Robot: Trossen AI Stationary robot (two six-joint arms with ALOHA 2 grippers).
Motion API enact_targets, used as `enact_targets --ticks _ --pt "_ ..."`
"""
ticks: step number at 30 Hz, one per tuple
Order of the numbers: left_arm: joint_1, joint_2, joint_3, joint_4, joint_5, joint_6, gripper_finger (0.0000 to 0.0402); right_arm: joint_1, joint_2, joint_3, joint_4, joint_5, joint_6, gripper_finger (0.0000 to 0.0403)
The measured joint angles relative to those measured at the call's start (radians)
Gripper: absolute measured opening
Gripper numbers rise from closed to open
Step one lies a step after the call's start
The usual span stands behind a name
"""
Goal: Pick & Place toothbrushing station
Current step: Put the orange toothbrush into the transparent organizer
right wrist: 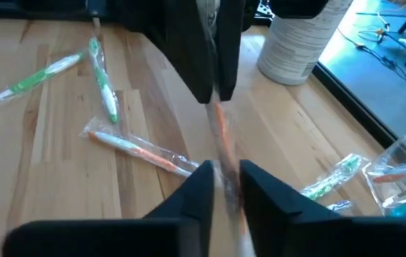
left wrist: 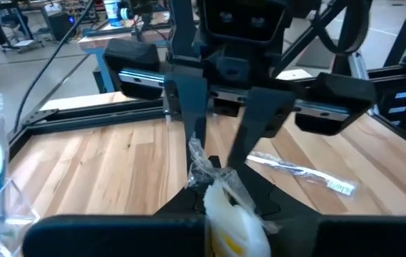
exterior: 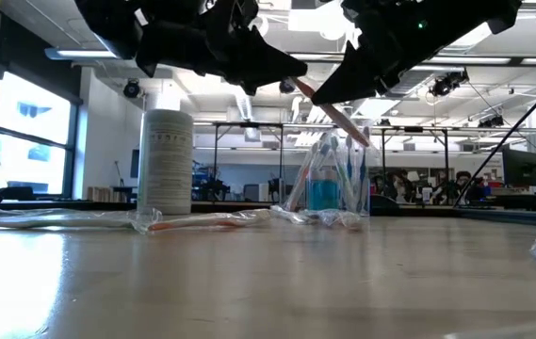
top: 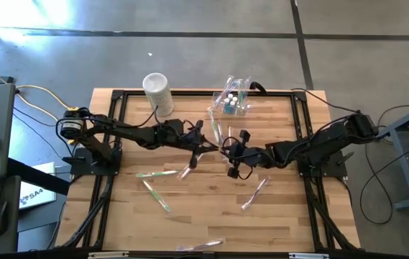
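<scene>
Overhead: toothbrushing station (top: 234, 101), one, clear box at table's far edge, centre-right, several brushes standing inside, leaning. White cylindrical container (top: 157, 90), one, well left of it. Wrapped toothbrushes (top: 155, 173) loose on the wood, roughly six. Left gripper (top: 205, 146) and right gripper (top: 230, 152) meeting mid-table over one orange wrapped brush (top: 218, 149).

Table level: station (exterior: 329, 188) upright behind that brush (exterior: 341, 121), which slants down toward it.

Left wrist: fingers (left wrist: 220, 187) closed on the wrapper.

Right wrist: fingers (right wrist: 197, 187) slightly apart around the orange brush (right wrist: 221, 135); station corner (right wrist: 401, 168) visible.
</scene>
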Motion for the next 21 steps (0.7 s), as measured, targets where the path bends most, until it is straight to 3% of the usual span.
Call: enact_targets --ticks 9,15,18,21 --pt "0.002 -0.019 0.0 -0.044 -0.038 0.023 0.0006 0.003 -0.041 0.0 -0.081 0.024 0.012 0.0201" --pt "0.002 -0.066 0.0 -0.111 -0.233 0.134 0.0006 0.025 -0.145 0.0 -0.215 0.027 0.072 0.0255" --pt "0.003 -0.075 0.028 -0.15 -0.335 0.224 0.0005 0.036 -0.211 0.0 -0.279 0.027 0.129 0.0259" --pt "0.013 -0.082 0.116 -0.322 -0.514 0.31 0.0004 0.046 -0.264 0.001 -0.327 0.028 0.195 0.0255"
